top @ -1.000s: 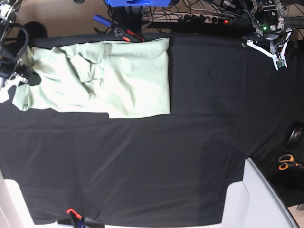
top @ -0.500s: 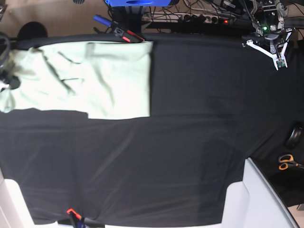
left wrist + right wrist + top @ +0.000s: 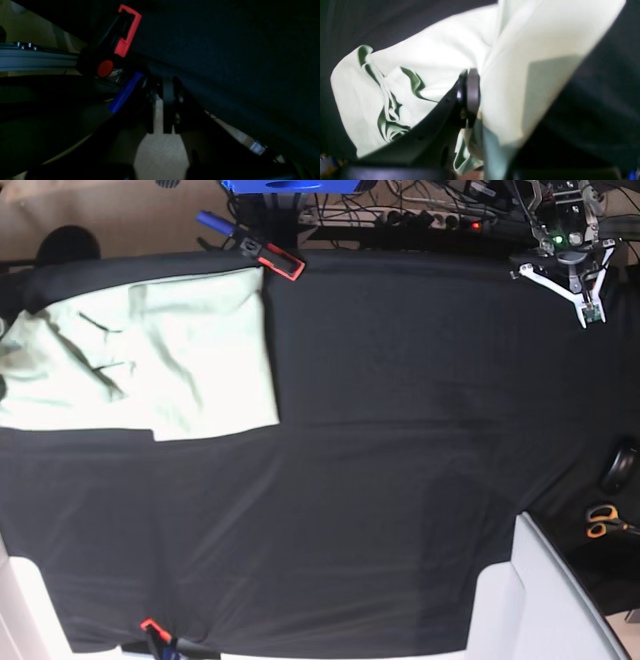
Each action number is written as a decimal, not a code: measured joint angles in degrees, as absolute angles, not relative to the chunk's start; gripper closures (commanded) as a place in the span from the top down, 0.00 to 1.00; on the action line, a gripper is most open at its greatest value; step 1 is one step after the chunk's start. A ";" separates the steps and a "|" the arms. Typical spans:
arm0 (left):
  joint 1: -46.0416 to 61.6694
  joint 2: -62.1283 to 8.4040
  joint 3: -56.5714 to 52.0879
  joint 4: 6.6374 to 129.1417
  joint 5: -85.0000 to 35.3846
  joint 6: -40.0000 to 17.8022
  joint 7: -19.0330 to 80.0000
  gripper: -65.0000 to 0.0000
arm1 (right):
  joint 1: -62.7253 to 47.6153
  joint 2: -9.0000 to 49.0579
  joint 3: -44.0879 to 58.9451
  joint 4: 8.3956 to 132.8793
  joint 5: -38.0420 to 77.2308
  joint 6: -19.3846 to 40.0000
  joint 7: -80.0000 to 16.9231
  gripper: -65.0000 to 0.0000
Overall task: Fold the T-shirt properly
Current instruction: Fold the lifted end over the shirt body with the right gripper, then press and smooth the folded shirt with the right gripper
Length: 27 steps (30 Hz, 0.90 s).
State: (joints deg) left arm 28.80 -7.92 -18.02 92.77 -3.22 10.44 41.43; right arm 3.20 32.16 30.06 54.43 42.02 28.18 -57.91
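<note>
Right hand (image 3: 470,100) pinching soft, creased T-shirt (image 3: 440,50)

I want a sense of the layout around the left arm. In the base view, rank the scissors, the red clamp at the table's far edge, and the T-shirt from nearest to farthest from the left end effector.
1. Scissors: right edge, below the left end effector.
2. Red clamp: far edge, left of centre.
3. T-shirt: far left, farthest away.
</note>
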 measured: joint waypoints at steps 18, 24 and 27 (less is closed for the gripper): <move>28.80 -7.88 -18.02 92.77 -3.20 10.44 41.45 0.08 | -6.98 29.36 10.66 79.05 42.41 -1.93 -50.24 0.00; 28.77 -7.86 -18.02 92.77 -3.20 10.44 41.52 0.08 | -8.64 28.91 5.02 87.48 33.36 -8.51 -50.37 0.00; 28.77 -7.79 -18.00 92.77 -3.20 10.44 41.47 0.08 | -8.78 26.33 3.99 90.08 28.23 -8.49 -53.01 0.00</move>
State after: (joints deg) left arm 28.77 -7.79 -18.00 92.77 -3.20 10.44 41.47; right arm -8.78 26.33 3.99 90.08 28.23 -8.49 -53.01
